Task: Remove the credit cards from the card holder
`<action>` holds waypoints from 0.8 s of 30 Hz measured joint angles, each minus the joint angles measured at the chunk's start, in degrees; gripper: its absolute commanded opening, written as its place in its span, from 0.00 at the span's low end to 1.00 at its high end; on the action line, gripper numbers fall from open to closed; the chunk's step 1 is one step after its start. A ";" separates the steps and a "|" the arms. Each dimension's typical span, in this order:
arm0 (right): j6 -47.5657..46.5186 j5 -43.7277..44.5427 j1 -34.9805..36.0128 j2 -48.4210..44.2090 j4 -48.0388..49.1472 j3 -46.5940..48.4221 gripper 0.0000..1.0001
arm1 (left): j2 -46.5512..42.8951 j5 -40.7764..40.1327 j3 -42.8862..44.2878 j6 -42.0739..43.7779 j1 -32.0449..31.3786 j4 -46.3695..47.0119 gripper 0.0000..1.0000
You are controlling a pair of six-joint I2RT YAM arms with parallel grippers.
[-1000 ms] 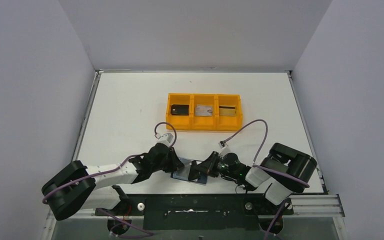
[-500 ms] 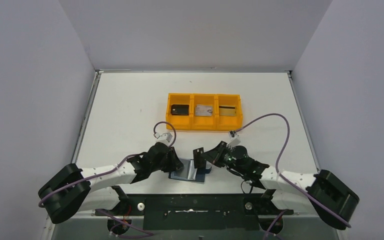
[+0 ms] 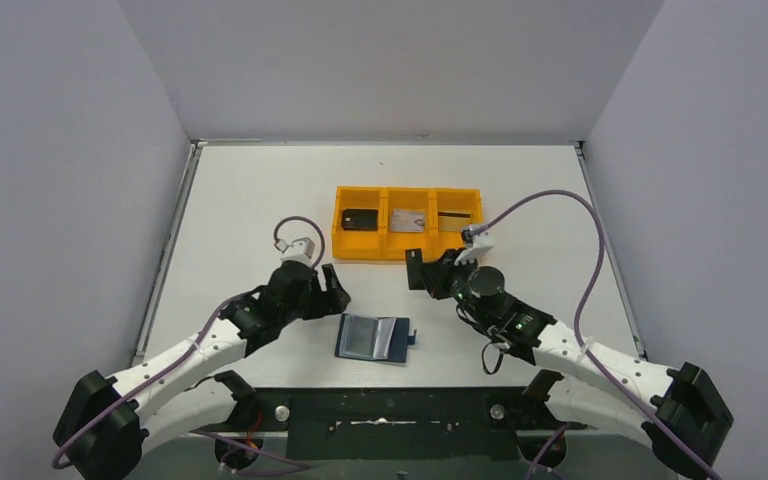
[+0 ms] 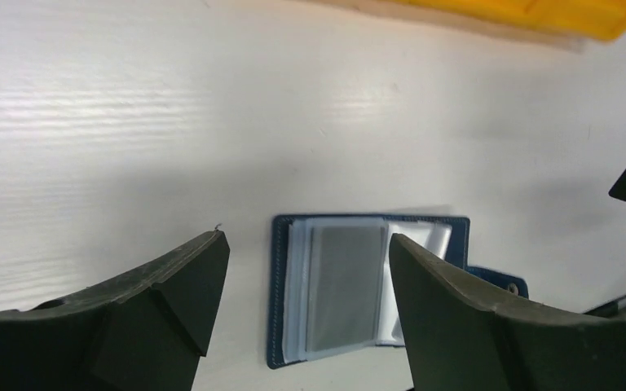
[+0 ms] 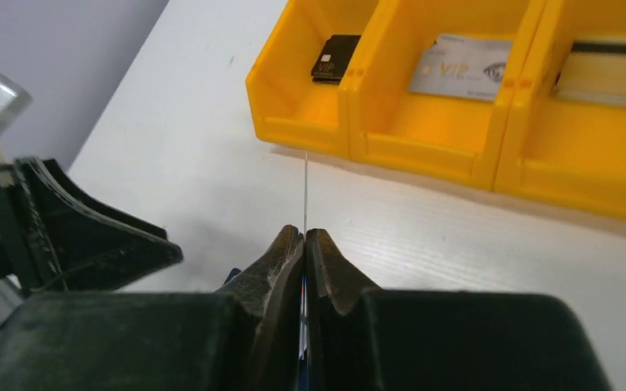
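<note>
The task is well under way but not finished. The orange three-compartment tray at the far middle of the table already holds three cards, one to a compartment: a black card in the left one, a silver-grey VIP card in the middle one, and a gold-tan card with a dark stripe in the right one. A fourth, dark card is pinched edge-on between the closed fingers of the right gripper, which hangs above the table just in front of the tray's middle and right compartments; this card is clear of the holder but not yet set down. The card holder lies open and flat near the front edge of the table, between the two arms, with its small closing tab sticking out on the right. The left gripper hovers above and beside it with its jaws spread wide and nothing between them. Inside the holder's clear sleeves a grey rectangle shows, probably one more card to pull, though through the plastic it could be only a sleeve backing. What seems left is to place the held card in the tray and empty whatever remains in the sleeves.
</note>
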 measured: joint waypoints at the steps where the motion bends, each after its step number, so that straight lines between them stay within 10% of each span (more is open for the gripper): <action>1: -2.45 -0.04 0.00 1.49 0.09 1.40 0.00 | -0.87 0.24 0.68 0.68 2.29 -1.09 0.75; 8: -27.32 -1.97 0.57 14.23 4.44 11.98 0.00 | -2.93 4.61 6.03 5.27 18.18 -7.43 0.79; 24: -59.69 -15.85 -3.61 45.38 -1.25 44.28 0.00 | -10.97 -9.01 11.85 15.78 19.74 -15.85 0.88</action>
